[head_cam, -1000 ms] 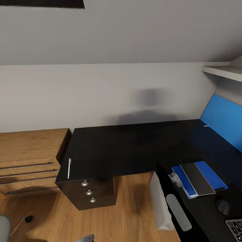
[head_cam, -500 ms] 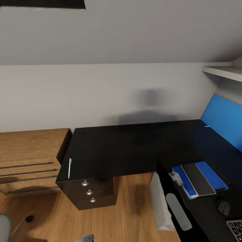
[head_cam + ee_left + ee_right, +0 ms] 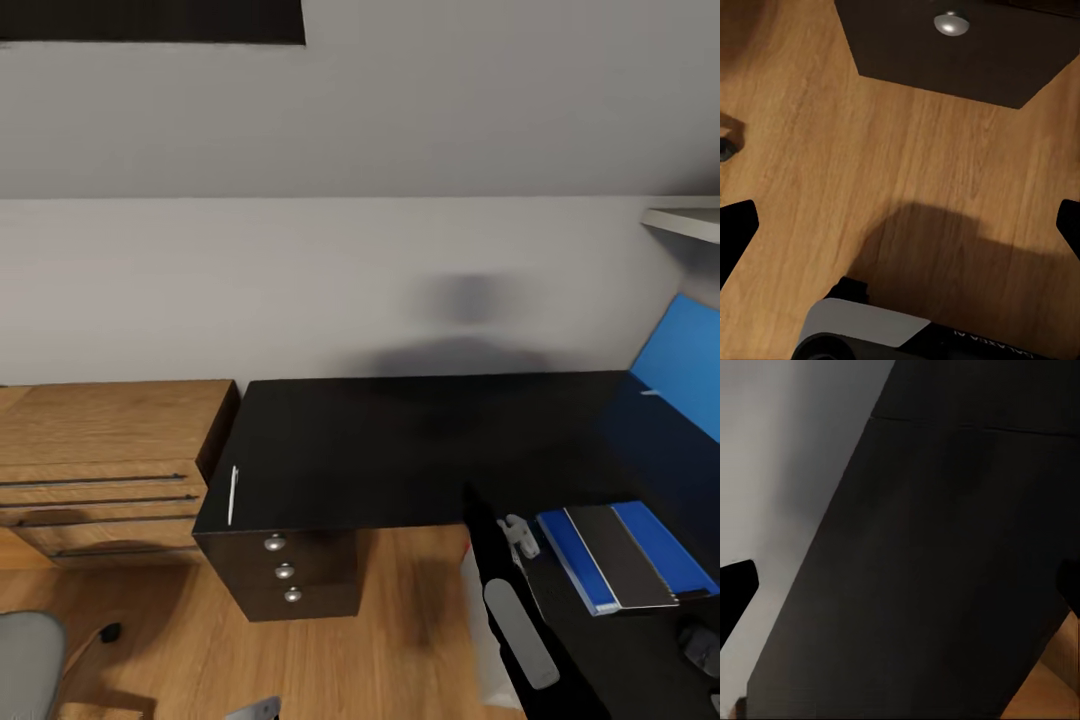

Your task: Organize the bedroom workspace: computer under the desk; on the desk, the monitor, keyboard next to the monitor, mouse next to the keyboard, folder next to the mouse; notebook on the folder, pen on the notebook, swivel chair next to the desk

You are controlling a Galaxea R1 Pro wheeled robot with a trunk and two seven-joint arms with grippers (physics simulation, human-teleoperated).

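Observation:
The black desk [image 3: 400, 450] runs along the wall and turns toward me at the right. A thin pale pen [image 3: 232, 495] lies on its left end above the drawer unit [image 3: 290, 580]. The blue folder [image 3: 670, 550] lies on the right part with the grey notebook [image 3: 620, 545] on top. The mouse [image 3: 700, 640] sits at the frame's right edge. The white computer [image 3: 478, 625] stands under the desk. The swivel chair's grey seat [image 3: 25, 650] shows at lower left. My left gripper [image 3: 900, 225] is open above the floor. My right gripper [image 3: 900, 585] is open over the dark desk. The monitor is out of view and only a sliver of the keyboard shows.
A wooden drawer chest [image 3: 100, 465] adjoins the desk's left end. A blue back panel [image 3: 685, 365] and a white shelf [image 3: 690, 220] are at the right. My right arm's grey link [image 3: 520, 620] lies along the desk's inner edge. A drawer knob [image 3: 951, 22] and a chair castor [image 3: 726, 146] are near the left gripper.
The whole picture has shifted right, so the camera has turned left. The keyboard's corner has mostly left the frame and more of the chair seat shows. Nothing on the desk has moved.

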